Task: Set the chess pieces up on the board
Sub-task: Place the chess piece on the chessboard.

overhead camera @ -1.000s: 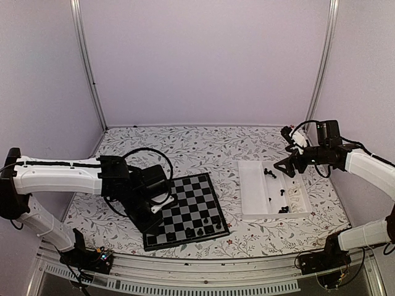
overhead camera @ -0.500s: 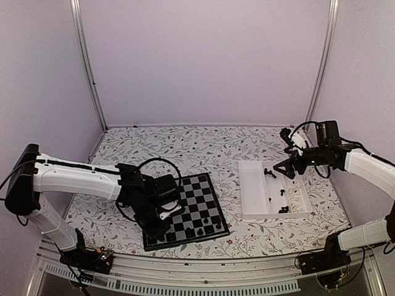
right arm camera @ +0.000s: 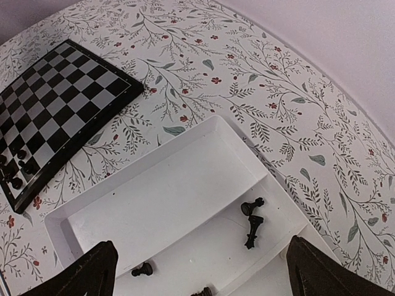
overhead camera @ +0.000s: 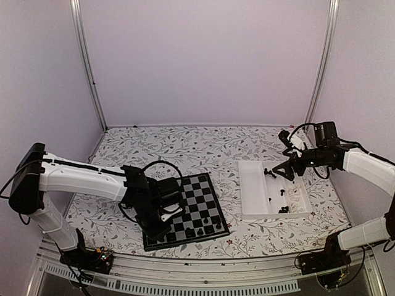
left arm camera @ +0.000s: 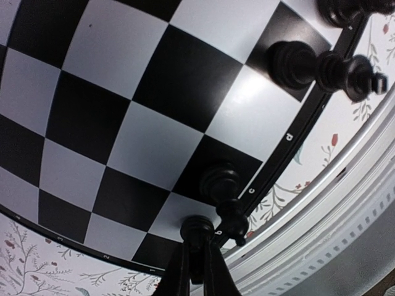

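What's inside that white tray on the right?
A few black chess pieces lie scattered in the white tray; white ones lie in its right-hand compartment. The right claw covers its nearest corners in the wrist view.

We are looking into a robotics lab test cell. Plain lilac walls point(overhead camera: 203, 61) and aluminium posts point(overhead camera: 84, 68) box in a floral-patterned desk point(overhead camera: 185, 145). The left arm point(overhead camera: 74, 177) and the right arm point(overhead camera: 370, 166), trailing cables, are bolted to a metal rail point(overhead camera: 203, 274) at its near edge.

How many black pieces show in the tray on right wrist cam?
4 chess pieces: two side by side in the tray, one lower left, one cut by the frame bottom. Others may be hidden.
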Tool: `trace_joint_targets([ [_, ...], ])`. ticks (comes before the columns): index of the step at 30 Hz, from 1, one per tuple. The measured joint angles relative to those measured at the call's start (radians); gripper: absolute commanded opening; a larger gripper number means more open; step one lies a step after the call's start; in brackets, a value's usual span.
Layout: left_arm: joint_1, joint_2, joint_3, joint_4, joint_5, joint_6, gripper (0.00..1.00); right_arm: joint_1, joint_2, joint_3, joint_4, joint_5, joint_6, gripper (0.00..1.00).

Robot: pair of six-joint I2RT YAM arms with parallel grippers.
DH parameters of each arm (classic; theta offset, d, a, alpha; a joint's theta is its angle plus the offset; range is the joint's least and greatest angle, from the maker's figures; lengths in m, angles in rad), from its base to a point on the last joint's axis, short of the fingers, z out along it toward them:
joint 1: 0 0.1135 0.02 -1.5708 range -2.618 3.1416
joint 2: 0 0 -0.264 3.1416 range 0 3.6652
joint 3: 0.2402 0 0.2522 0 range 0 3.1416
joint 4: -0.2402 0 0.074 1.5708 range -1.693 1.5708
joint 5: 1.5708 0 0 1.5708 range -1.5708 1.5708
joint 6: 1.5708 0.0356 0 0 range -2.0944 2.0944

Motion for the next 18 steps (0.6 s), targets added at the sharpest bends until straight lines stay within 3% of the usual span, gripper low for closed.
trace_joint_targets([
  [2, 0.000, 0.000, 0.000, 0.000, -0.003, 0.001, 0.22, 0.000, 0.000, 0.000, -0.001, -0.001, 0.000, 0.99],
  [4, 0.000, 0.001, 0.000, -0.001, -0.007, 0.002, 0.29, 0.000, 0.000, 0.000, -0.002, -0.001, 0.000, 0.99],
  [18, -0.001, -0.023, 0.067, -0.058, -0.037, 0.021, 0.45, 0.000, 0.001, 0.010, -0.018, -0.014, -0.002, 0.99],
])
